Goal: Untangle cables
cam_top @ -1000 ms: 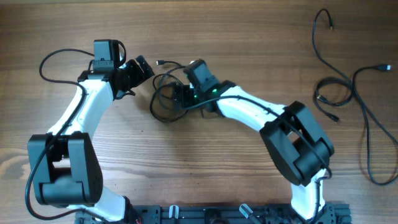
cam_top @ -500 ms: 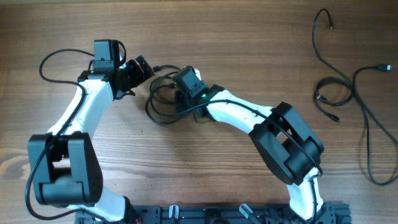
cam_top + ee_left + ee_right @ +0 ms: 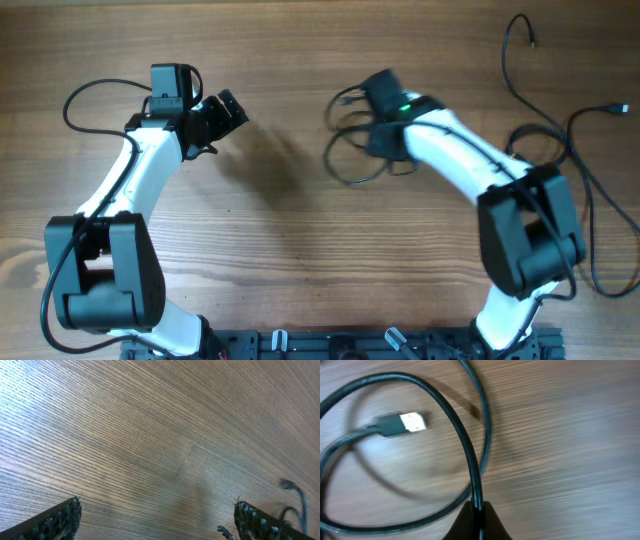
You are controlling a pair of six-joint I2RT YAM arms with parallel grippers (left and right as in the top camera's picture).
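Observation:
A looped black cable hangs from my right gripper above the middle of the table, right of centre. In the right wrist view the jaws are pinched together on one strand of this cable, and its silvery plug dangles inside the loop. My left gripper stands open at the upper left, over bare wood. Between its fingertips there is nothing, and a cable end shows at the right edge of the left wrist view.
More black cables lie on the wooden table at the far right: a thin one at the top, a small coil and a long loop running down towards the right edge.
My right gripper has shut on the cable bundle beside the left gripper and carried it up and to the right. The left arm has not moved.

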